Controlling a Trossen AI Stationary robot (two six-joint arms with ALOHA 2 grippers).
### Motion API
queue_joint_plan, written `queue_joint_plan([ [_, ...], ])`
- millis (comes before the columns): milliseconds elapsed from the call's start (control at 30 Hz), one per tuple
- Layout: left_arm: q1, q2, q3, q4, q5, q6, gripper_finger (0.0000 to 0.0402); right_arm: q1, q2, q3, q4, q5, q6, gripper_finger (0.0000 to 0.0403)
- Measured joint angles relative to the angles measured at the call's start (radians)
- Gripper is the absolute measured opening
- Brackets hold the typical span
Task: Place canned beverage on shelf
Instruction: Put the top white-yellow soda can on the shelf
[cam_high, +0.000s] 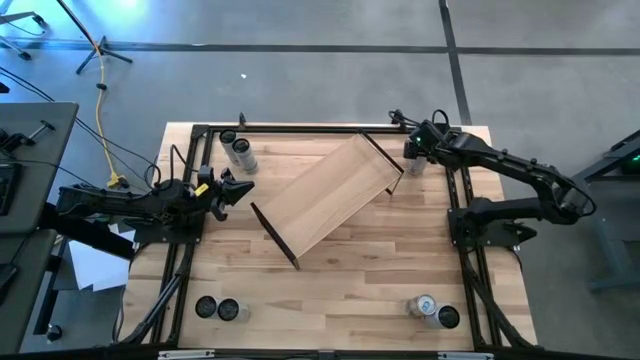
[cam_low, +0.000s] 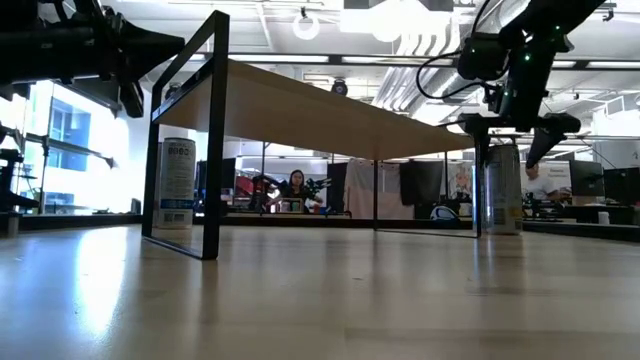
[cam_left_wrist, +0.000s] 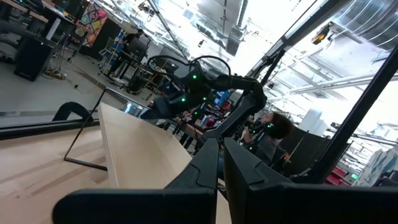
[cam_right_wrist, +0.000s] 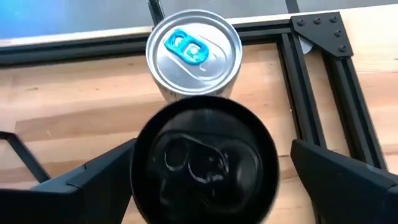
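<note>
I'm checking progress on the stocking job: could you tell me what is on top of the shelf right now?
Nothing: the high view shows the shelf board bare, with no can on it. The floor beneath it is covered from above; the low view shows only bare tabletop there.

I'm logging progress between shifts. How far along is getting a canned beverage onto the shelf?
Nothing is done yet: the shelf top is bare in the high view. In hand: the right gripper hangs above a black can, jaws open either side of it and not closed, a silver can just beyond. The left gripper waits shut at the table's left side. Left: grasp, lift, set a can on the shelf.
</note>
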Motion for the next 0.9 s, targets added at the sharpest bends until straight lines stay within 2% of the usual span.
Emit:
queue_joint_plan([
  [233,0.0,0.0,0.0,0.0,0.0,0.0,0.0,-0.001,0.0,-0.015,0.009,-0.004,-0.003,0.0382],
  [700,0.0,0.0,0.0,0.0,0.0,0.0,0.0,0.002,-0.003,-0.014,0.009,-0.018,-0.036,0.0242],
  [900,0.0,0.0,0.0,0.0,0.0,0.0,0.0,0.04,-0.03,0.043,-0.112,-0.079,-0.115,0.0241],
])
